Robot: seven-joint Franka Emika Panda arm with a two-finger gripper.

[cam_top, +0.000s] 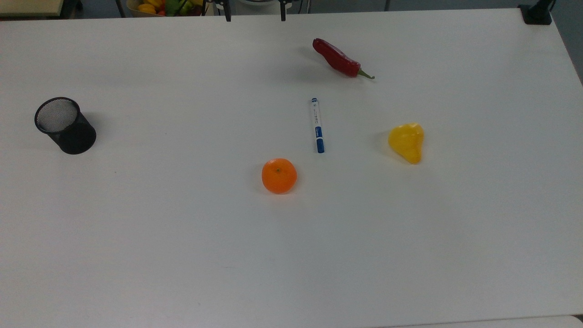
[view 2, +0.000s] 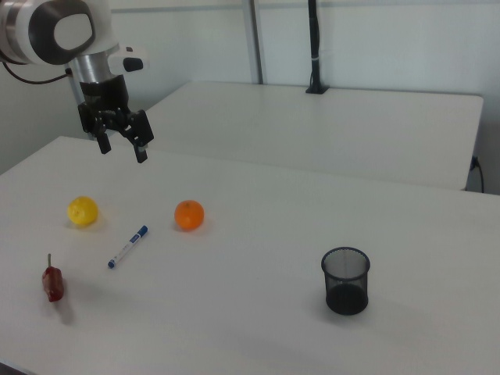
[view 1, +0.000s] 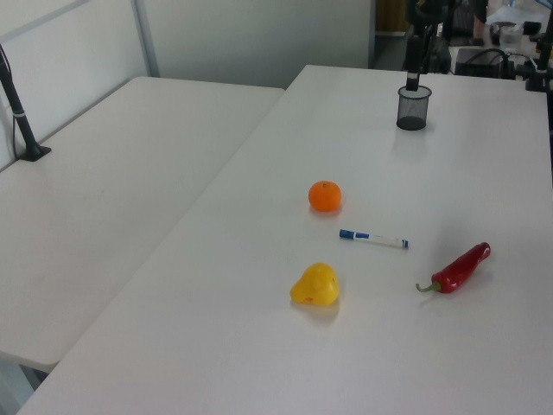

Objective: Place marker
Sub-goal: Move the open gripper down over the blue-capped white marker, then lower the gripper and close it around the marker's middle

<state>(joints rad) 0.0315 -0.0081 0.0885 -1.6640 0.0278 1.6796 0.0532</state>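
Note:
The marker [cam_top: 317, 125] lies flat on the white table [cam_top: 182, 255], a slim white pen with a blue cap and blue end. It rests between an orange and a red chilli, and it shows again in the left view [view 1: 373, 239] and the right view [view 2: 128, 246]. My gripper [view 2: 123, 151] hangs well above the table in the right view, up and a little to the left of the marker. Its black fingers [view 2: 141, 155] point down, spread open with nothing between them.
A black mesh pen cup [cam_top: 65, 125] stands upright far at the top view's left. An orange [cam_top: 279, 176], a yellow fruit [cam_top: 406, 142] and a red chilli [cam_top: 337, 58] lie around the marker. A second table [view 1: 104, 190] adjoins in the left view.

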